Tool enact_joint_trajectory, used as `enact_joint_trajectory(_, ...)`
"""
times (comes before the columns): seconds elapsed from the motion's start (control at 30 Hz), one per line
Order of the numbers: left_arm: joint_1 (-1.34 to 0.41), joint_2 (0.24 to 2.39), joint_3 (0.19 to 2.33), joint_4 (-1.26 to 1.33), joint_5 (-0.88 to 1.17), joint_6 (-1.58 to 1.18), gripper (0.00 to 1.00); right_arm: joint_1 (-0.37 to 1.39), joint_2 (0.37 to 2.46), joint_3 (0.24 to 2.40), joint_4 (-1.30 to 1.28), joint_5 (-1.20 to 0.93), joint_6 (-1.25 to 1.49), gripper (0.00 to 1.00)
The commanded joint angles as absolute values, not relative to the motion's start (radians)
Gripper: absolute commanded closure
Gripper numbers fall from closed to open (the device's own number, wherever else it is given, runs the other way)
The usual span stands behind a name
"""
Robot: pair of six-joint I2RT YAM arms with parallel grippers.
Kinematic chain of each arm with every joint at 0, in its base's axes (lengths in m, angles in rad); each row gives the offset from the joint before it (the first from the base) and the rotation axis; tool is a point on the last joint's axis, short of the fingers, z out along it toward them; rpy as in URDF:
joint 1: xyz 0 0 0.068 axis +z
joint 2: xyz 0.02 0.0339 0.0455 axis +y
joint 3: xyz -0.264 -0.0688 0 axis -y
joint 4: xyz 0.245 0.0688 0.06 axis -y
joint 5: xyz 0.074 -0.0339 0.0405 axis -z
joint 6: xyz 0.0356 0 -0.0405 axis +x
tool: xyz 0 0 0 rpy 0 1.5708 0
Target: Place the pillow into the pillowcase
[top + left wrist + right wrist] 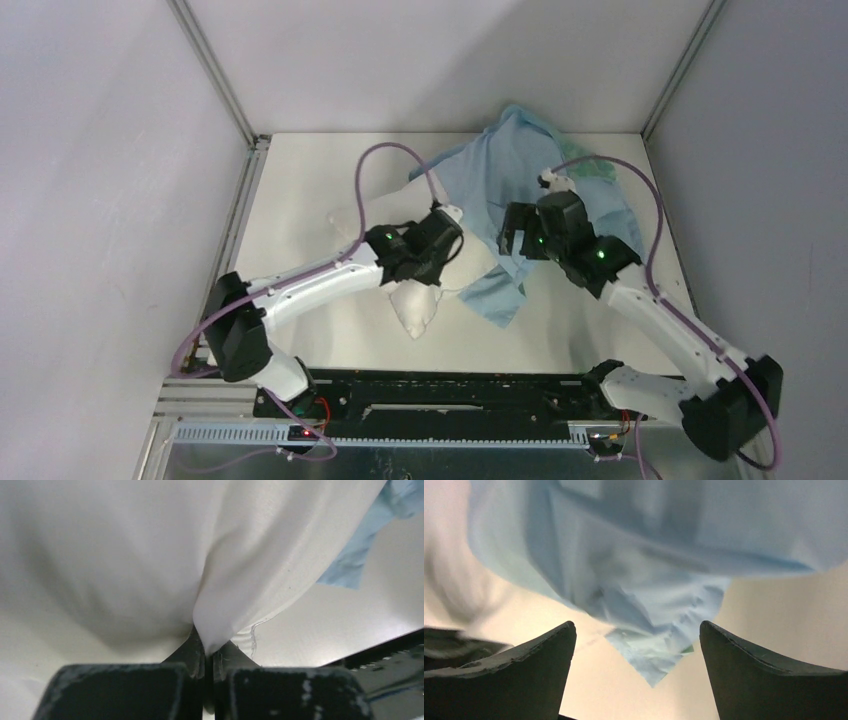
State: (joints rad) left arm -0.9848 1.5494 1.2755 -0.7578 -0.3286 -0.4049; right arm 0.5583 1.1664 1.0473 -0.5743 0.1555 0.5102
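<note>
1. The pillow [415, 305] lay on the table [300, 200] at about seven o'clock from the table's centre, one plump white corner pointing toward the arm bases; much of it was hidden under the left arm.
2. The left gripper [209, 652] was clenched on a fold of the pillow's white fabric, as the left wrist view showed plainly.
3. The pillowcase [520, 175] sprawled from centre toward one o'clock, light blue side mostly up, a bit of green at its far right edge, one corner trailing toward six o'clock beside the pillow.
4. The right gripper [639, 645] hung above that trailing blue corner with its jaws spread wide and nothing between them.
5. Judged from this, the task was early: the pillow sat outside the case, no opening was held apart, and the whole insertion remained.
6. Count: one pillow, one pillowcase, two arms, two grippers.
</note>
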Motion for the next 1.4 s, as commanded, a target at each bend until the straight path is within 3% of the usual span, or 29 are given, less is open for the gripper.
enact_joint_trajectory(0.0,-0.886,1.459,1.310,-0.656,-0.107,-0.493,1.00,0.555,1.032,0.861,-0.446,0.235,0.569,0.04)
enact_joint_trajectory(0.27,-0.798,1.411,1.294,-0.586,0.062,-0.555,1.00,0.559,0.915,0.557,-0.194,0.252,0.644,0.05)
enact_joint_trajectory(0.53,-0.752,1.390,1.317,-0.565,0.113,-0.581,1.00,0.557,1.124,0.499,-0.020,0.246,0.675,0.05)
enact_joint_trajectory(0.6,-0.749,1.388,1.330,-0.570,0.112,-0.581,1.00,0.536,1.191,0.500,0.048,0.238,0.671,0.08)
enact_joint_trajectory(0.67,-0.748,1.388,1.343,-0.574,0.112,-0.581,1.00,0.510,1.240,0.523,0.083,0.201,0.669,0.18)
enact_joint_trajectory(0.7,-0.747,1.389,1.351,-0.575,0.111,-0.581,1.00,0.505,1.246,0.555,0.070,0.185,0.666,0.33)
enact_joint_trajectory(0.73,-0.746,1.389,1.358,-0.573,0.113,-0.579,1.00,0.507,1.241,0.612,0.026,0.171,0.658,0.53)
enact_joint_trajectory(0.77,-0.747,1.388,1.365,-0.563,0.119,-0.574,1.00,0.521,1.223,0.684,-0.056,0.165,0.651,0.80)
enact_joint_trajectory(0.8,-0.747,1.386,1.371,-0.552,0.122,-0.567,1.00,0.547,1.203,0.789,-0.198,0.171,0.640,0.97)
enact_joint_trajectory(0.97,-0.747,1.404,1.468,-0.507,0.163,-0.553,1.00,0.813,1.197,1.403,-0.561,0.131,0.551,1.00)
enact_joint_trajectory(1.1,-0.785,1.387,1.535,-0.469,0.209,-0.618,1.00,0.916,1.394,1.877,-0.786,0.123,0.458,1.00)
enact_joint_trajectory(1.23,-0.806,1.306,1.510,-0.449,0.181,-0.698,1.00,0.868,1.538,2.060,-0.885,0.061,0.438,1.00)
enact_joint_trajectory(1.37,-0.762,1.277,1.446,-0.496,0.152,-0.714,1.00,0.813,1.593,2.014,-0.844,0.028,0.447,1.00)
